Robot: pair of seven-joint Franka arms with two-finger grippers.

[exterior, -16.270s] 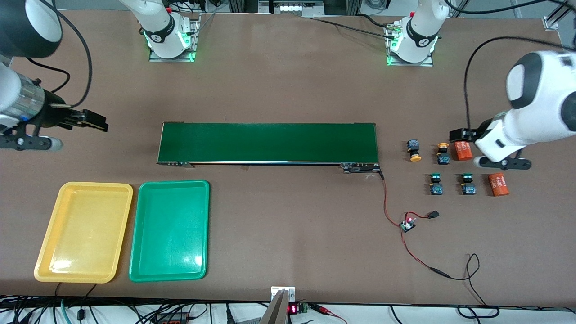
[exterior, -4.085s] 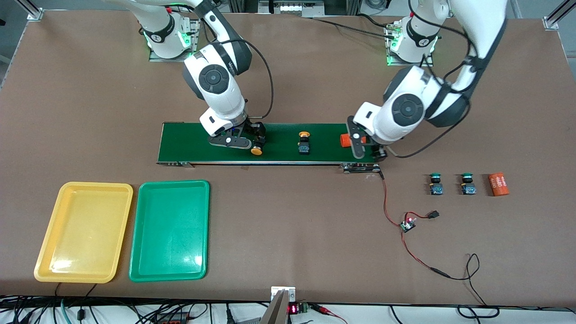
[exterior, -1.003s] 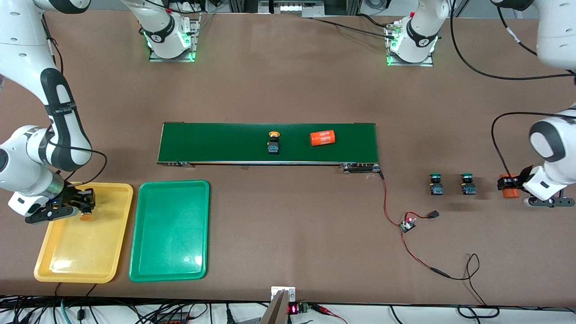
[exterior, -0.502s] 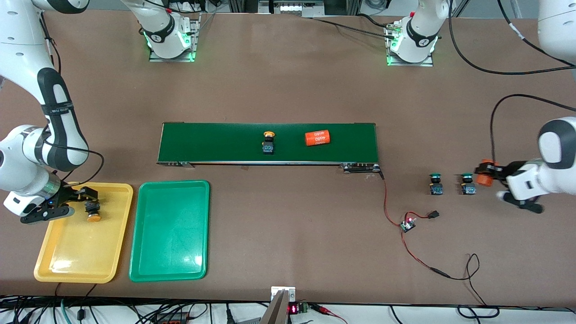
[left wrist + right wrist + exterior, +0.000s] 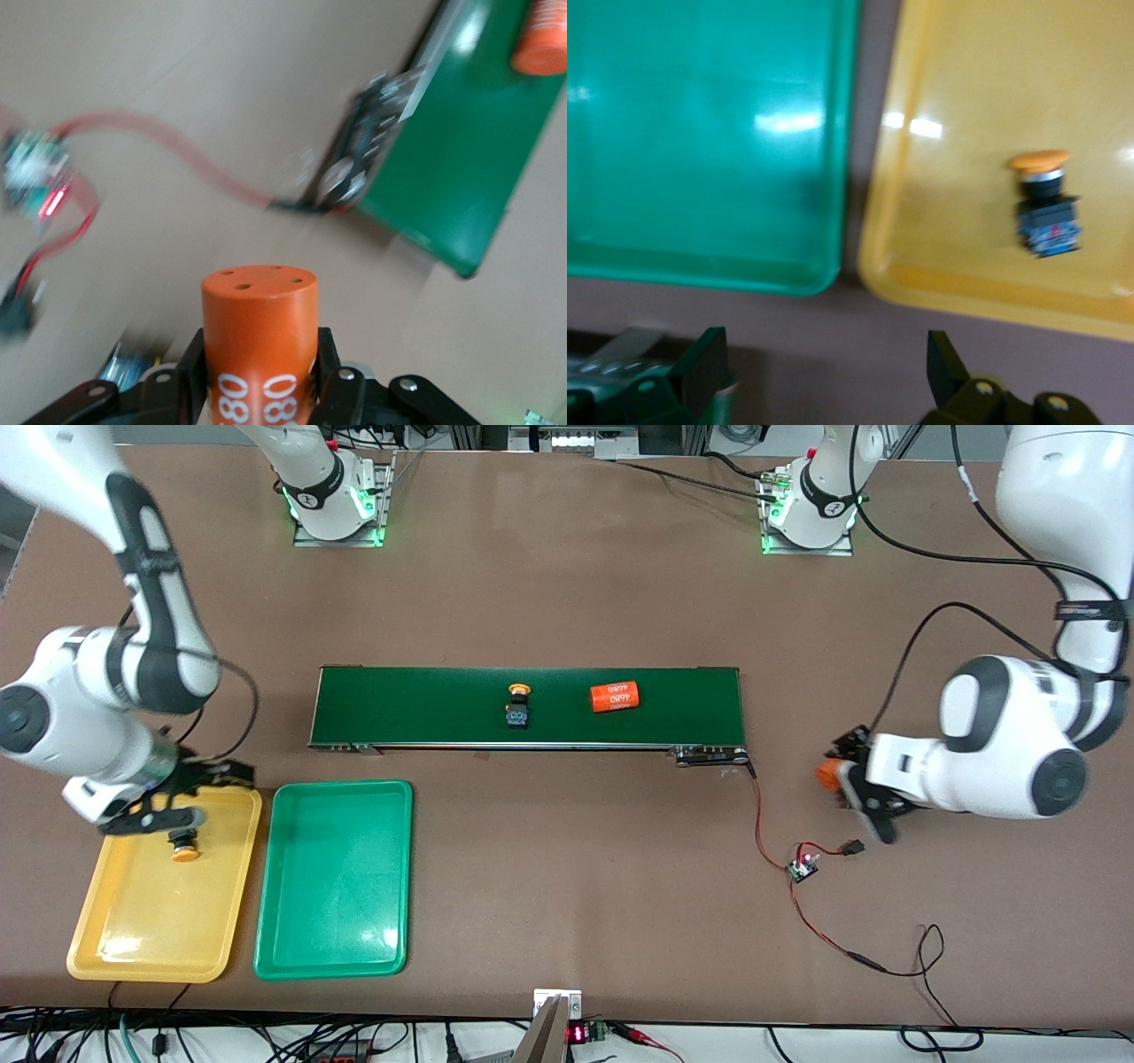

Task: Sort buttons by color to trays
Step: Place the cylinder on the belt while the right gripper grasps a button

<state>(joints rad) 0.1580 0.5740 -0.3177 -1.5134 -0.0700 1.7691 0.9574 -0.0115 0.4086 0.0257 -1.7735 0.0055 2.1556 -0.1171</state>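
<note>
One yellow-capped button (image 5: 183,848) (image 5: 1045,205) lies on its side in the yellow tray (image 5: 133,948) (image 5: 957,283), next to the green tray (image 5: 332,948) (image 5: 709,133). My right gripper (image 5: 232,777) (image 5: 824,354) hangs open and holds nothing, near the yellow tray's edge. A second yellow-capped button (image 5: 517,707) lies on the dark-green conveyor belt (image 5: 416,704). My left gripper (image 5: 837,778) (image 5: 259,372) is shut on an orange numbered cylinder (image 5: 827,775) (image 5: 259,328), in the air near the belt's end toward the left arm.
Another orange cylinder (image 5: 615,696) (image 5: 542,40) lies on the belt (image 5: 461,150). A red wire runs from the belt's end to a small circuit board (image 5: 803,865) (image 5: 35,173) and loops toward the front camera. The left arm's bulk covers the table at its end.
The right gripper opened, left the yellow button in the yellow tray and drew back toward the belt. The left gripper carried its orange cylinder toward the belt. Button and cylinder on the belt travelled toward the right arm's end.
</note>
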